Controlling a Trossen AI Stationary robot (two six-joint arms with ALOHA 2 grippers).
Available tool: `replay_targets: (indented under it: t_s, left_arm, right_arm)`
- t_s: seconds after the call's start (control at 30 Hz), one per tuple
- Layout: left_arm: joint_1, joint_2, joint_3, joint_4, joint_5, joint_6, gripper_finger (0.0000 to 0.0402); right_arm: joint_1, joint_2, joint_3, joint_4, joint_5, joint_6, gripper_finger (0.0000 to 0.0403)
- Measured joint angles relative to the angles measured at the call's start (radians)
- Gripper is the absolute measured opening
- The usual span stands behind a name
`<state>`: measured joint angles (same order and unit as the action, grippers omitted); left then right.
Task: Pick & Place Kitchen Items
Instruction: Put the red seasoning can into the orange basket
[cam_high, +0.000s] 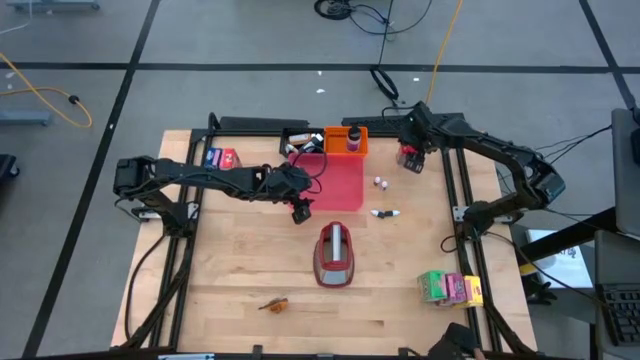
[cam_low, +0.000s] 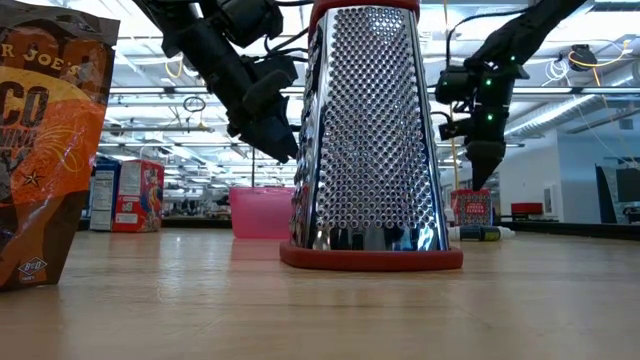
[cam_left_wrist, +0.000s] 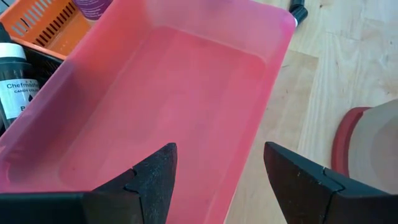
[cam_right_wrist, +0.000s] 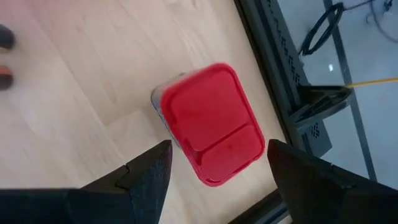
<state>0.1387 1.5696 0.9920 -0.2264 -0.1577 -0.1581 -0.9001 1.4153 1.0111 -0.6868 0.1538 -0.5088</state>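
Blue, red and white, a small carton (cam_high: 221, 158) stood at the worktop's (cam_high: 230, 270) far left, close beside the left arm. Next along, the left gripper (cam_left_wrist: 219, 180) hung over the near end of the translucent pink plastic tray (cam_left_wrist: 186, 87), its fingers apart and empty, so it seemed to be waiting. In front of the tray a dark-red and silver box grater (cam_low: 368, 140) stood upright mid-worktop, with two tiny white bottles (cam_high: 380, 183) just past the tray's right edge. Farthest right, the right gripper (cam_right_wrist: 217, 180) hovered directly above the small red-lidded carton (cam_right_wrist: 208, 130) at the far right edge, fingers spread wider than the lid and not touching it. To grasp it well, that arm probably needed to drop straight down, keeping the carton centred between the fingers, and close only once the tips were below the lid; a skewed descent risked nudging it toward the frame rail (cam_right_wrist: 280, 68) just beside it.
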Motion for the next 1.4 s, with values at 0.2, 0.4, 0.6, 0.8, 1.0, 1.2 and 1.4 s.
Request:
replay_targets:
  t_s: [0.2, 0.4, 0.6, 0.8, 1.0, 1.2, 1.4]
  left_arm:
    - [-0.001, 0.000, 0.000, 0.000, 0.000, -0.001, 0.0244]
    - [-0.009, 0.000, 0.000, 0.000, 0.001, 0.005, 0.0244]
    - [-0.010, 0.000, 0.000, 0.000, 0.002, 0.018, 0.0244]
    - [-0.012, 0.000, 0.000, 0.000, 0.003, 0.018, 0.0244]
    - [-0.018, 0.000, 0.000, -0.002, 0.004, 0.019, 0.0244]
    - [-0.017, 0.000, 0.000, -0.002, 0.003, 0.026, 0.0244]
    - [-0.017, 0.000, 0.000, -0.003, 0.003, 0.026, 0.0244]
  right_arm:
    - [-0.004, 0.097, 0.074, -0.044, 0.002, -0.019, 0.0256]
    - [-0.008, 0.136, 0.129, -0.073, 0.003, -0.079, 0.0254]
    - [-0.018, 0.165, 0.130, -0.084, -0.025, -0.085, 0.0254]
    - [-0.025, 0.229, 0.134, -0.064, 0.007, -0.100, 0.0254]
    - [-0.015, 0.223, 0.132, -0.089, -0.027, -0.065, 0.0254]
    - [0.016, 0.209, 0.130, -0.111, -0.025, -0.034, 0.0224]
    - [0.056, 0.210, 0.130, -0.123, -0.020, -0.026, 0.0118]
